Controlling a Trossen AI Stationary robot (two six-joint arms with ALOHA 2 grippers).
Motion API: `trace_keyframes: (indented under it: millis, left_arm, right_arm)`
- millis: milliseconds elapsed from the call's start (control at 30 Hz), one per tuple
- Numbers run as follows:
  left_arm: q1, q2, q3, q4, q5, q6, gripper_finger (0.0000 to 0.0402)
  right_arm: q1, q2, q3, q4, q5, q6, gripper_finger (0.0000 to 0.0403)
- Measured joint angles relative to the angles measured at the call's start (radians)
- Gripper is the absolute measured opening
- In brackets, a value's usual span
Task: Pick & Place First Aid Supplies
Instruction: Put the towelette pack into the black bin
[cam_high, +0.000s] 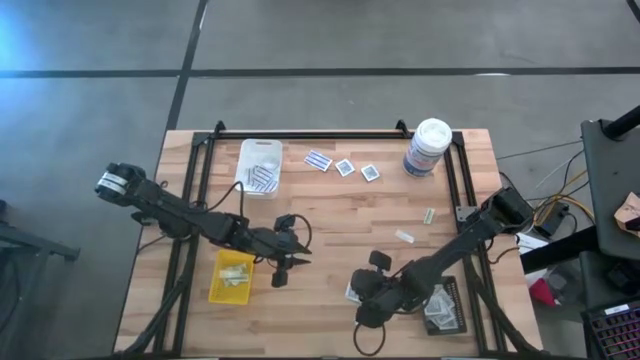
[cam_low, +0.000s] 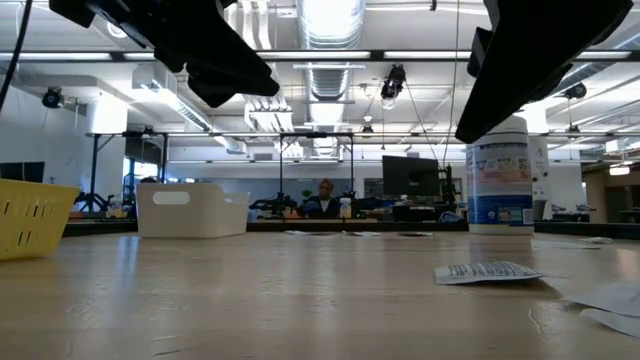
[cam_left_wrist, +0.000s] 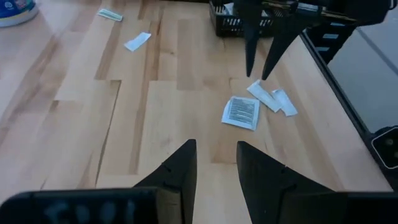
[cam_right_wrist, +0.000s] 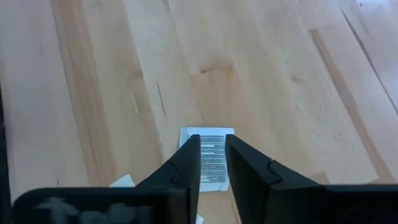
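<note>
Right wrist view: printed white packet (cam_right_wrist: 211, 157) flat on the table (cam_right_wrist: 261, 68), right gripper (cam_right_wrist: 212, 163) directly above it, fingers narrowly parted, holding nothing.
White tray (cam_high: 260, 165) and yellow tray (cam_high: 232, 277) each contain packets; black tray (cam_high: 443, 308) likewise. Left gripper (cam_high: 279, 268) hovers beside the yellow tray, part open, empty. Only the low view shows a seated person (cam_low: 325, 198).

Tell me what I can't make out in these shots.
- Yellow tray contents: high view, too small to identify.
- Black tray contents: high view, partly hidden under the right arm.
- White tray inside: low view, its wall blocks it.
- Packet print: right wrist view, the right tool partly covers its sides.
- Packets beside the right tool: high view, hidden by the arm.
</note>
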Motion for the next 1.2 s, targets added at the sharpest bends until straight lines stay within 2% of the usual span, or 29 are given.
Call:
trace_keyframes:
  millis: [233, 367, 467, 567, 733, 833, 1033, 1200]
  left_arm:
    - [-0.019, 0.0, 0.0, -0.003, 0.001, 0.0, 0.0108]
    - [-0.029, 0.0, -0.006, 0.0, 0.001, 0.0, 0.0108]
    - [-0.03, 0.0, -0.025, 0.0, 0.001, -0.001, 0.0108]
    - [-0.03, 0.0, -0.06, 0.072, 0.0, -0.001, 0.0108]
    - [-0.03, 0.023, -0.103, 0.242, 0.011, 0.005, 0.0108]
    - [-0.028, 0.054, -0.113, 0.293, 0.023, 0.018, 0.0108]
    - [-0.021, 0.135, -0.092, 0.3, 0.025, 0.026, 0.0108]
    - [-0.002, 0.208, -0.047, 0.307, 0.025, 0.067, 0.0108]
  right_arm:
    - [-0.001, 0.0, -0.024, 0.022, 0.0, -0.086, 0.0119]
    - [-0.001, 0.009, -0.074, 0.149, -0.012, -0.155, 0.0125]
    - [-0.001, 0.032, -0.11, 0.23, -0.027, -0.221, 0.0122]
    - [-0.001, 0.048, -0.129, 0.247, -0.04, -0.264, 0.0115]
    - [-0.008, 0.062, -0.154, 0.254, -0.131, -0.268, 0.0103]
    - [-0.01, 0.063, -0.178, 0.266, -0.148, -0.249, 0.0094]
    - [-0.048, 0.063, -0.227, 0.288, -0.149, -0.165, 0.0078]
    - [-0.101, 0.06, -0.25, 0.333, -0.147, -0.157, 0.007]
